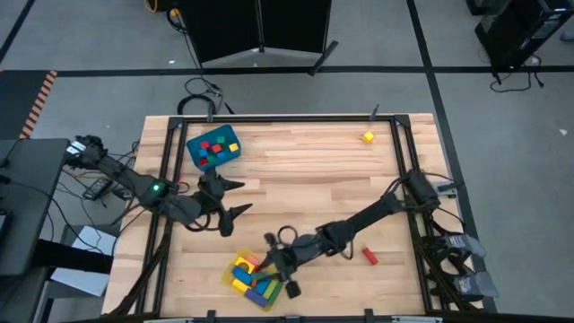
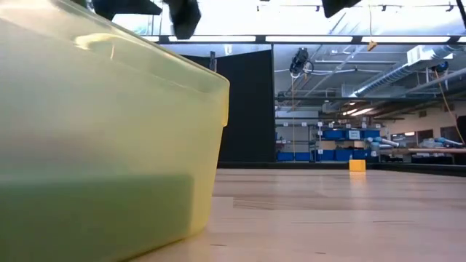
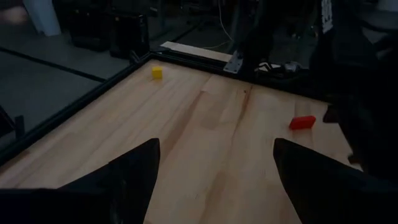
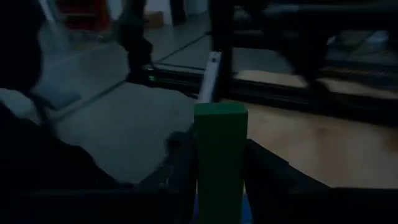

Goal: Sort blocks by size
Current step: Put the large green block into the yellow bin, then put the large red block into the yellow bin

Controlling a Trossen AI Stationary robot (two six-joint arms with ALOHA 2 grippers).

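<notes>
I'm clamping my right gripper [image 4: 219,186] on a green block [image 4: 219,155] over the yellow tray [image 1: 235,280]; it is probably standing tall, risking tipping onto the rim.

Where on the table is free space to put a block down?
Bare wood lies between the blue bin and the yellow cube, and across the table's middle. Crowded: the yellow tray, where the right gripper holds a green block.
</notes>
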